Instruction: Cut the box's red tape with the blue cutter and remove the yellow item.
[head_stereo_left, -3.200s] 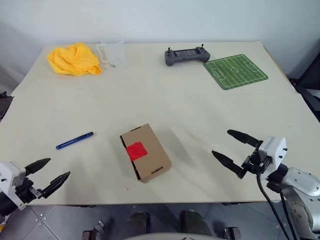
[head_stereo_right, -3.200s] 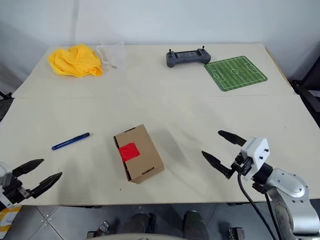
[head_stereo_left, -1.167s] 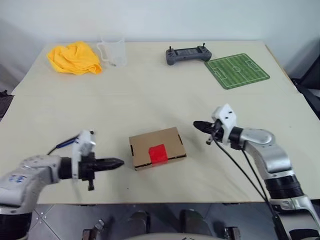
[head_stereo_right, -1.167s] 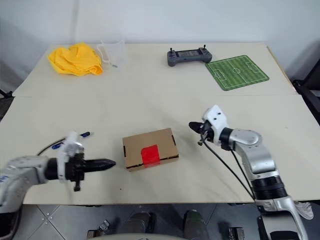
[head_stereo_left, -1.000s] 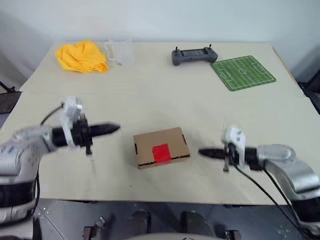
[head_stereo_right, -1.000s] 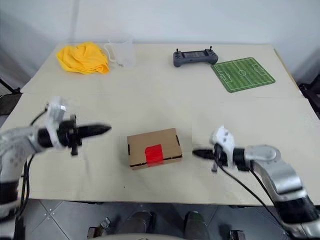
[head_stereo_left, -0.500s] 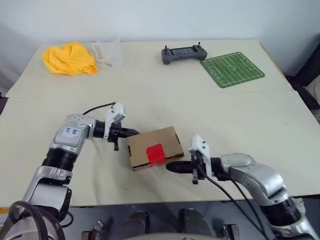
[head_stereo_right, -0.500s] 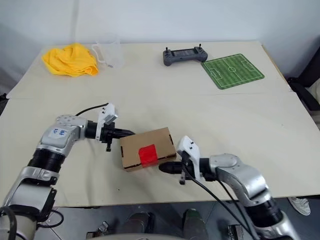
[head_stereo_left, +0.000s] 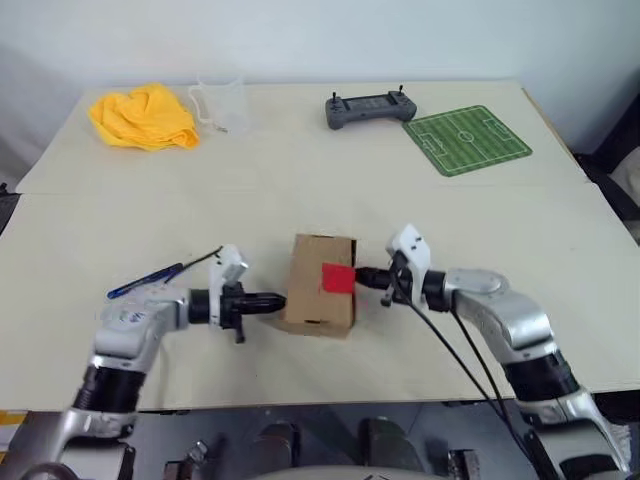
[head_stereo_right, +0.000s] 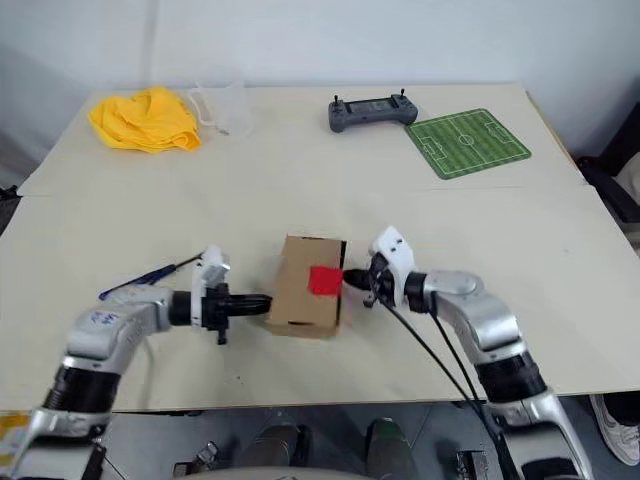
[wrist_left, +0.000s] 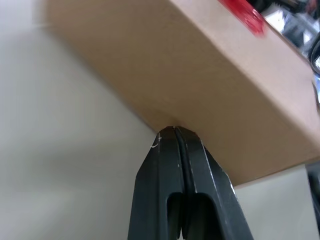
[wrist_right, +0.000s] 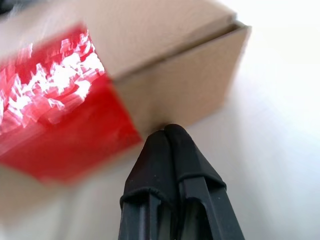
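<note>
The brown box (head_stereo_left: 318, 300) lies near the table's front edge, its long side pointing away from me. The red tape (head_stereo_left: 338, 278) sits on its top right edge and folds down the right wall. My left gripper (head_stereo_left: 279, 300) is shut, its tips pressed against the box's left wall (wrist_left: 200, 75). From the other side, my right gripper (head_stereo_left: 361, 276) is shut too, its tips (wrist_right: 165, 132) touching the box just beside the tape (wrist_right: 60, 125). The blue cutter (head_stereo_left: 146, 281) lies on the table behind my left forearm, held by nothing. The yellow item is in plain view.
At the back left lie a yellow cloth (head_stereo_left: 143, 115) and a clear measuring cup (head_stereo_left: 220, 103). A grey handheld controller (head_stereo_left: 371, 108) and a green football-pitch mat (head_stereo_left: 467, 140) are at the back right. The table's front edge runs just below both arms.
The box has turned from lying sideways to pointing away from me. My left gripper dropped to its left wall and my right gripper came up to the taped right side.
</note>
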